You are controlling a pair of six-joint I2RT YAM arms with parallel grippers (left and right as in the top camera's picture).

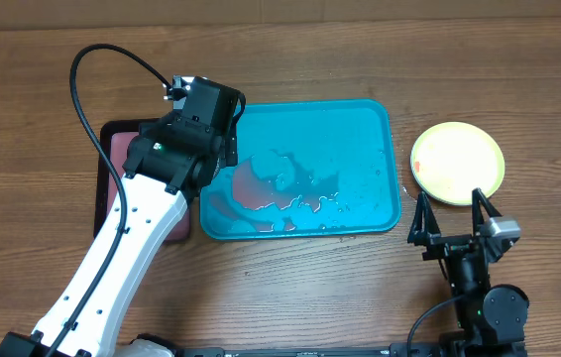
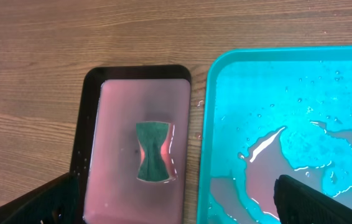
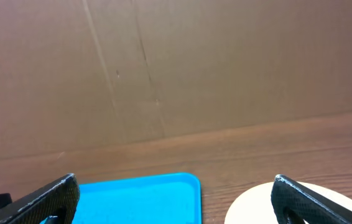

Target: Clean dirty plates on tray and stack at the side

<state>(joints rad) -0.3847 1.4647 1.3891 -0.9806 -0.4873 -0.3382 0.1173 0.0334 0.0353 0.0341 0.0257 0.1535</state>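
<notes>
Left hand agape by turquoise tray — right hand likewise.

Even, fairly bright light from above falls on the brown wooden worktop, leaving only soft, faint shadows. White glare streaks the pooled water in the large turquoise-blue rectangular plastic tray, sharpest in the left wrist view, where the small black-rimmed tray with a pinkish inside gives a dull sheen. At right, the round yellow-green plastic plate is washed out at its centre. Dark fingers along the near edge of both wrist views are blurred.
</notes>
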